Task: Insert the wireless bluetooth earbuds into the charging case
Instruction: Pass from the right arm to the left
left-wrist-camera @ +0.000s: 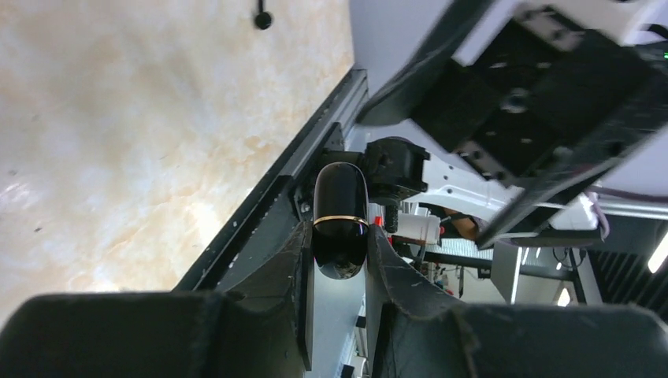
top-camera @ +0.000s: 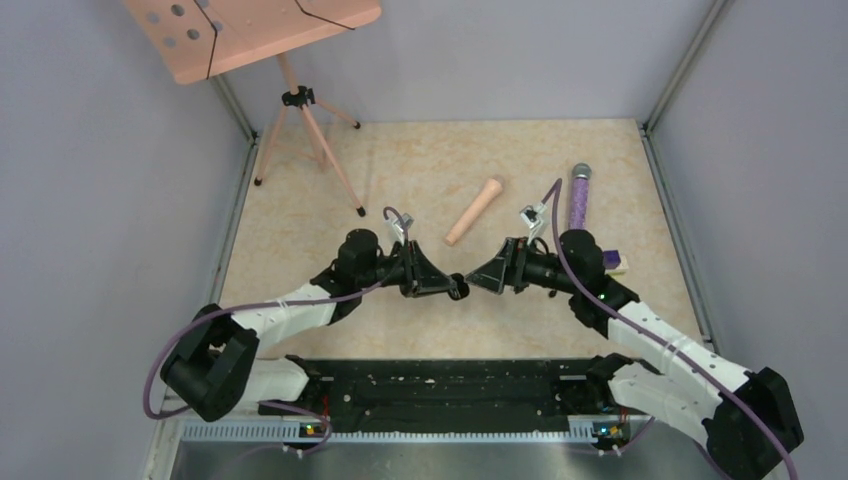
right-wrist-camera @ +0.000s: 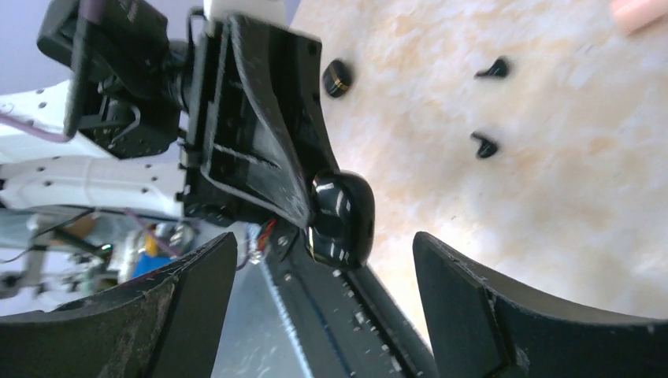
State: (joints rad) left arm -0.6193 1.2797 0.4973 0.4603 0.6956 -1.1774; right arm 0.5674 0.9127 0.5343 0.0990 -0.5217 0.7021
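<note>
The left gripper (left-wrist-camera: 339, 260) clamps the charging case (left-wrist-camera: 340, 197), long axis pointing right toward the wide-open right gripper (top-camera: 474, 278) just beside it, the earbuds (right-wrist-camera: 484, 145) loose on the table (right-wrist-camera: 567, 213)

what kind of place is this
Probably a robot lab test cell: a marble-look table boxed in by grey walls, the left arm and right arm bolted at its near edge, and a tripod in the far left corner.
</note>
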